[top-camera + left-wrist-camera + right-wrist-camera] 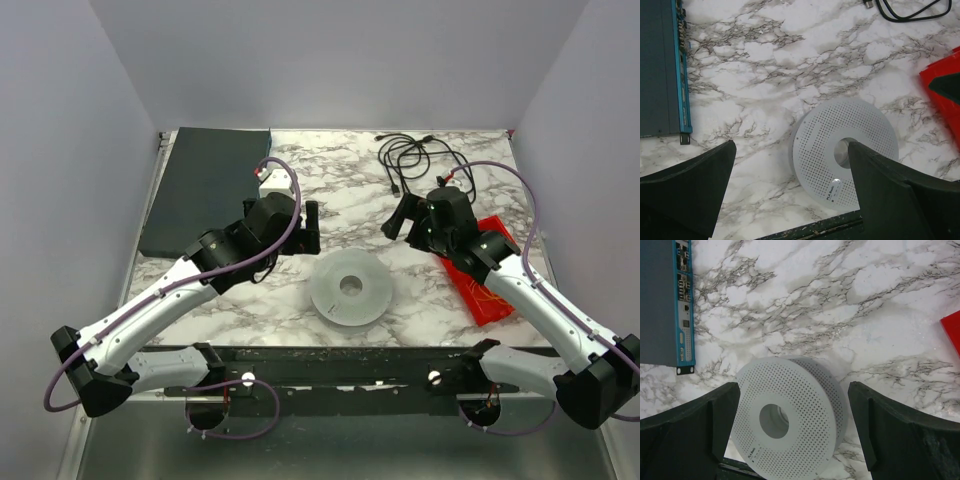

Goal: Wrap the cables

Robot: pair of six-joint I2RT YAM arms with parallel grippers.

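At right in the top view, the cables (488,290) look limp and light, best pinched at a loop; left fingers (685,192) and right fingers (902,432) gape empty.

Two matching robot arms flank a white perforated disc (349,286); the left arm (150,315), left of the disc, has smooth white link shells between bulky black joint housings; the right arm (540,305), right of the disc, is built alike; a thin purple hose (288,215) runs along each arm in loose loops, with a small red fitting at its wrist end; a white box (276,184) caps the left wrist, beyond the disc; the left gripper (312,227) and right gripper (400,215) are matte black, with broad wedge-shaped fingers (685,195).
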